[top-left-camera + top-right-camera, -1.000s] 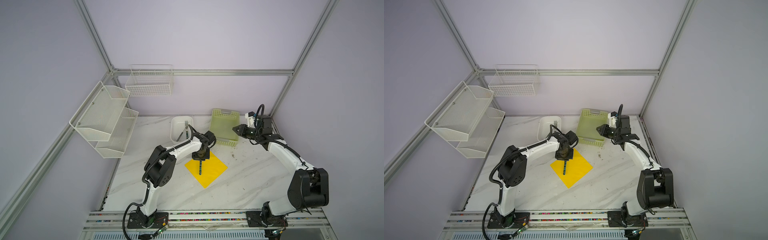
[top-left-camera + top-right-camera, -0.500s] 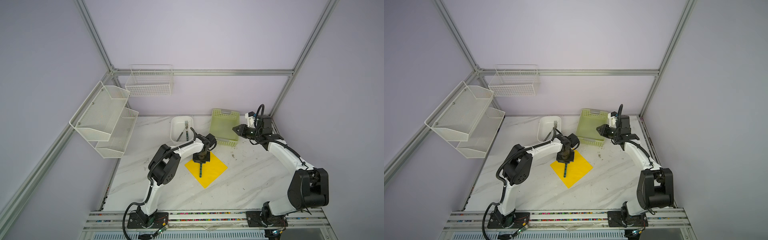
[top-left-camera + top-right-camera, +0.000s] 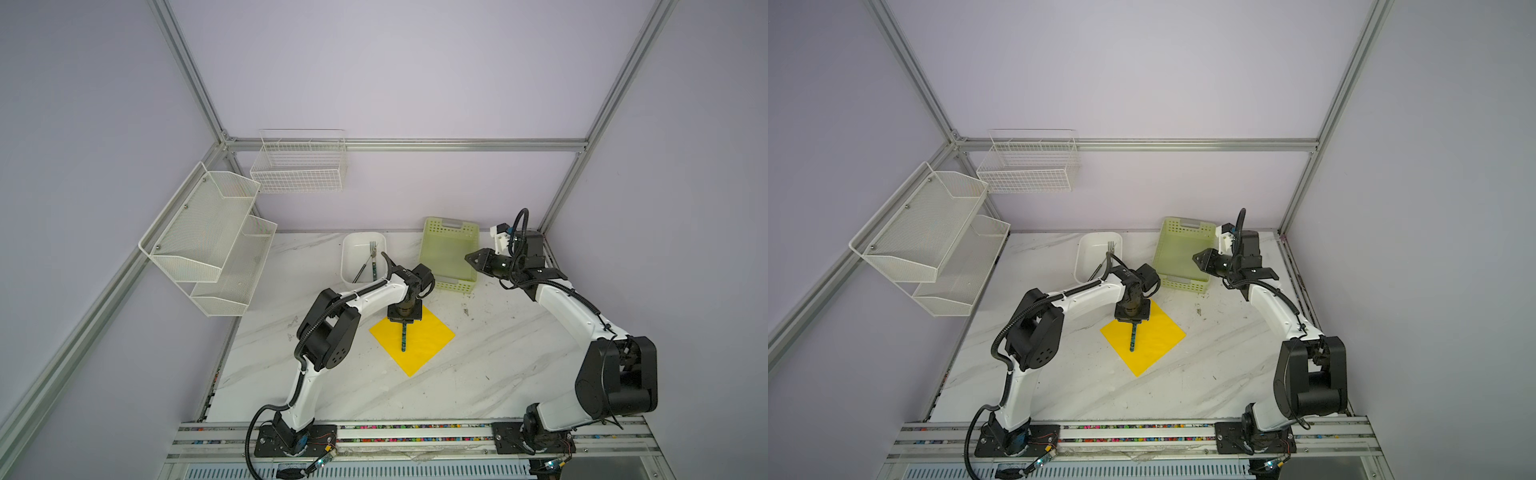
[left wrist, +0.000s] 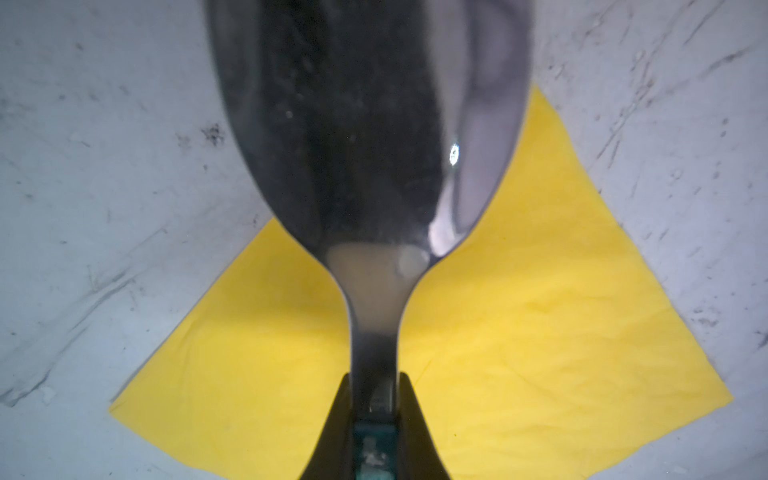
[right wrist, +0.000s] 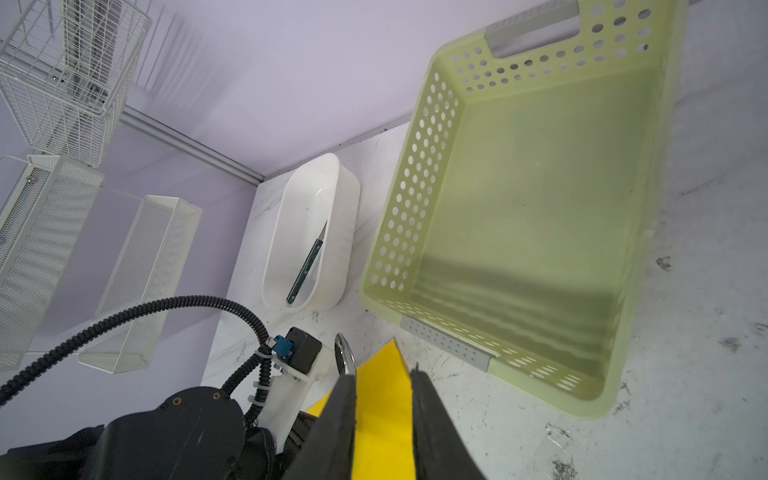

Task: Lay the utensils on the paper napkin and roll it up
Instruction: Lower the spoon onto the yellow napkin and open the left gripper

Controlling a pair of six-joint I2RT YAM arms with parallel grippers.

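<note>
Over the middle of the counter (image 3: 498, 353), the paper napkin (image 3: 430, 336) is lying flat, turned like a diamond with one corner pointing at the arms' bases. On the left arm, the left pincer (image 3: 404, 321) points straight down above the napkin's far corner. It's clenched tight on the spoon (image 3: 403, 340), right at the neck. The left wrist view shows both fingers (image 4: 332, 428) pinching where the silver stem meets the teal handle. The bowl pokes out past the napkin's corner over bare marble. In both top views the handle runs down the middle of the yellow sheet toward the near corner. Honestly can't tell if the handle is actually resting on the paper or floating just above it.

The rest of the utensils are at the back in the white tub (image 3: 347, 266). That's the fork (image 3: 372, 251) with its tines up against the far wall, plus a knife-looking piece (image 5: 307, 266) that shows up nicely in the right wrist view. A pale green basket (image 3: 451, 226) sits just beside the tub.

On the other arm, the right pincer (image 3: 468, 256) hangs above the basket's right-hand rim, well apart from the napkin. Its jaws are parted a bit and gripping nothing.
</note>
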